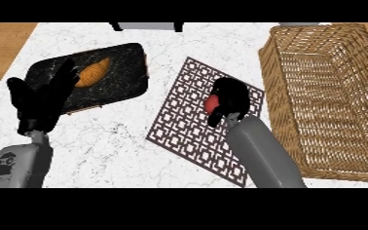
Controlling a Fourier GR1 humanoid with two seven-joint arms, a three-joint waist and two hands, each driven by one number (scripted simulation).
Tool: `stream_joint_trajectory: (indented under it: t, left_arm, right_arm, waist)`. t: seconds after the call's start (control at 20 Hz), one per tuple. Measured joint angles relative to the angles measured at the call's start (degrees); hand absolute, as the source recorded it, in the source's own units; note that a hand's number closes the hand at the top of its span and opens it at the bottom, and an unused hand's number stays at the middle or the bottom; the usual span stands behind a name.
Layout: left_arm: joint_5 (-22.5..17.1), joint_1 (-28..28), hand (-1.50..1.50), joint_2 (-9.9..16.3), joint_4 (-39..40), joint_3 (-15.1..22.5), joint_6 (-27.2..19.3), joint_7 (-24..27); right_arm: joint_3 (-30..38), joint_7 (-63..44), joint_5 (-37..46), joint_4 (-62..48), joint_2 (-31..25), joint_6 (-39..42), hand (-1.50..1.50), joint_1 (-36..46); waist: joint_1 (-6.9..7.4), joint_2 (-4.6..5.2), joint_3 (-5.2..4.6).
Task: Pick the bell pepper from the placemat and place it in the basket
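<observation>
Right hand: over the placemat, fingers curled round the bell pepper.
Bell pepper: red, mostly hidden by the hand, above the placemat's right part; contact with the mat cannot be told.
Basket: wicker, just right of the placemat on the desk.
Left hand: fingers straight and up, resting at the left edge, overlapping a black tray holding an orange item.

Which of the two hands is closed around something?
The right hand, over the patterned placemat, curls round the red bell pepper. The left hand holds nothing, fingers open and up beside the black tray.
</observation>
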State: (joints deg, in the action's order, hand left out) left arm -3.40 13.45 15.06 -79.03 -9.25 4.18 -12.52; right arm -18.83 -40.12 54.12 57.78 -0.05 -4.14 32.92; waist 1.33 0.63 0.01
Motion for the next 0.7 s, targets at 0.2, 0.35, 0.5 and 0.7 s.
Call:
stream_joint_trajectory:
  t: [0.2,0.35,0.5,0.7]
  left_arm:
    - [0.1,0.7,0.00,-0.2,-0.3,0.6,0.3,0.1]
    - [0.2,1.6,0.00,-0.4,-0.2,1.2,0.6,0.1]
    - [0.4,2.4,0.00,-0.8,-0.4,2.0,0.9,0.0]
    - [0.5,3.3,0.00,-0.6,-0.4,2.6,1.5,-0.2]
  right_arm:
    - [8.5,-12.4,-1.1,-2.0,0.0,-7.9,1.50,4.9]
    - [12.9,-17.4,0.1,-2.7,-0.1,-14.9,1.50,9.6]
    - [15.5,-18.0,3.5,-3.6,-0.2,-22.3,1.50,14.2]
    - [18.2,-19.1,10.8,-6.8,-0.8,-28.8,1.50,20.7]
  waist:
    - [1.56,0.89,0.07]
    - [2.96,1.35,0.06]
    - [4.30,1.65,0.01]
    - [5.53,1.74,-0.22]
